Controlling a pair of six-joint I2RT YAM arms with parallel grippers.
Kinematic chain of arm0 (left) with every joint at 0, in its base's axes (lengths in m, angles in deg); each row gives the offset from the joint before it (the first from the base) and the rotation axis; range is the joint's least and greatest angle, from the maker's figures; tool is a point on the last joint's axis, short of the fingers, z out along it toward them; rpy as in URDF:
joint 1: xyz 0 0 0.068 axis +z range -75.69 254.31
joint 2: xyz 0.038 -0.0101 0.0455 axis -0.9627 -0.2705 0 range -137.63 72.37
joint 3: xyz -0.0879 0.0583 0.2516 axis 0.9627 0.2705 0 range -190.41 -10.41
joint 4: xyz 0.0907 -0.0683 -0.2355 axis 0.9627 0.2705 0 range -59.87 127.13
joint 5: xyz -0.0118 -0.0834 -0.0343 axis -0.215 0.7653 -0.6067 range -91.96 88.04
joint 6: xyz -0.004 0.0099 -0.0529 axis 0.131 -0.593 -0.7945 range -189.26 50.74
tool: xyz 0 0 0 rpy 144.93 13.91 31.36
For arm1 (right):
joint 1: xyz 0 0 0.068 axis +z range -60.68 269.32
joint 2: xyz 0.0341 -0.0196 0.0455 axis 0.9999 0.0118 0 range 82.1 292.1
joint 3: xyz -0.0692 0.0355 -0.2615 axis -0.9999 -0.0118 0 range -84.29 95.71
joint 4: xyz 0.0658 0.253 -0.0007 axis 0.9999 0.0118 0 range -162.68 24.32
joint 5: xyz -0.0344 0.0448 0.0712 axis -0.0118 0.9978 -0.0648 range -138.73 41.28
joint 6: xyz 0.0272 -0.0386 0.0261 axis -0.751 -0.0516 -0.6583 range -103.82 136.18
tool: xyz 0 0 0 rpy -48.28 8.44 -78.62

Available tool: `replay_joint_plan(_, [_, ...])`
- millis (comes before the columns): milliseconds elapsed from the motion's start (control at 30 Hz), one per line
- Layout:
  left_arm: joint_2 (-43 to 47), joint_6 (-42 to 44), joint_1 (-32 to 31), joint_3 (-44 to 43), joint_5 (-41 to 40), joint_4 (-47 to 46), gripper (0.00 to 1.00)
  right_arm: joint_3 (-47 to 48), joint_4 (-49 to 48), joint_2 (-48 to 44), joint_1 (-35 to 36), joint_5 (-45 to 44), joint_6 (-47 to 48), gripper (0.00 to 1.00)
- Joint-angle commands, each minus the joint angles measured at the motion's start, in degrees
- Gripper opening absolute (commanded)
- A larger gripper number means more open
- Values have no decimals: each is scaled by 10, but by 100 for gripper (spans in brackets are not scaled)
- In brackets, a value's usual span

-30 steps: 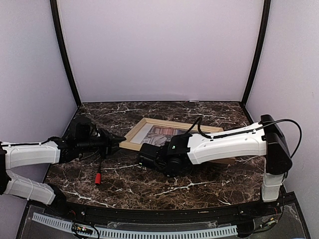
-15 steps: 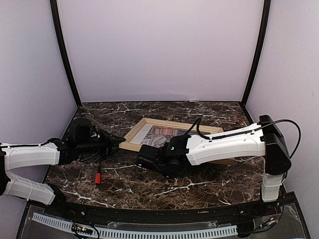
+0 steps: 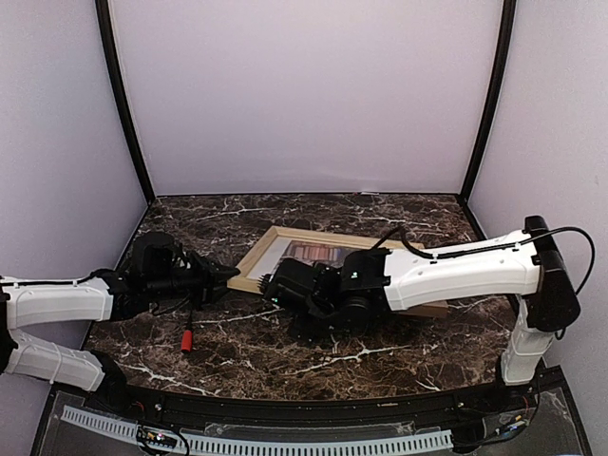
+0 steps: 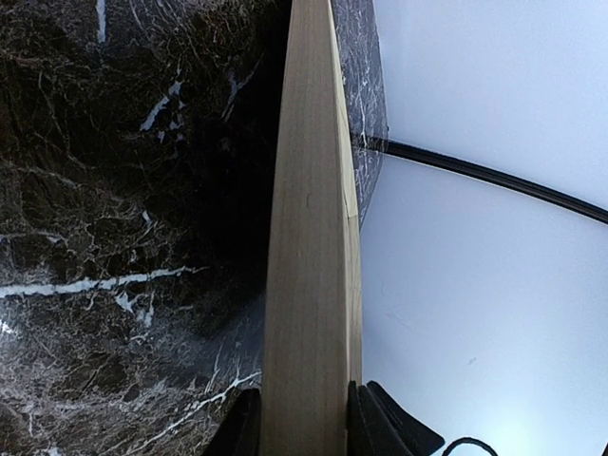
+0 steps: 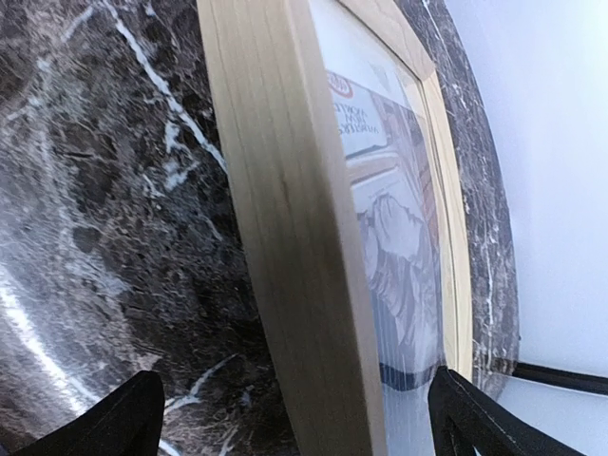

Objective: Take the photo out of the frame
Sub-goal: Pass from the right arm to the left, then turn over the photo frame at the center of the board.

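Observation:
The frame of light wood is held with its near side raised over the middle of the marble table, with the photo showing inside it. My left gripper is shut on the frame's left corner. In the left wrist view the wooden rail sits pinched between both fingertips. My right gripper is at the frame's near left rail. In the right wrist view it stands wide open, and the rail and the photo run up between its two fingertips.
A red-tipped cable end lies on the table near my left arm. Pale enclosure walls with black corner posts close in the back and sides. The right arm's white forearm crosses over the frame's right half.
The right gripper has gone from nearly shut to wide open and let go of the frame's near left rail. Its elbow swung right. The left gripper keeps its hold on the corner.

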Motion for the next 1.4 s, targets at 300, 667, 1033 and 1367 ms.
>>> replay_joint_plan(300, [-33, 67, -8, -31, 8, 25, 0, -21, -62, -167, -33, 174, -114, 99])
replay_joint_plan(667, [-13, 197, -12, -158, -49, 138, 0, -59, -61, -327, -204, 250, -301, 99])
replay_joint_plan(1033, [0, 434, -27, -213, 8, 26, 0, -202, -43, -410, -357, 271, -418, 99])
replay_joint_plan(1367, [27, 498, -26, -204, 93, -48, 0, -245, -100, -431, -399, 332, -412, 99])
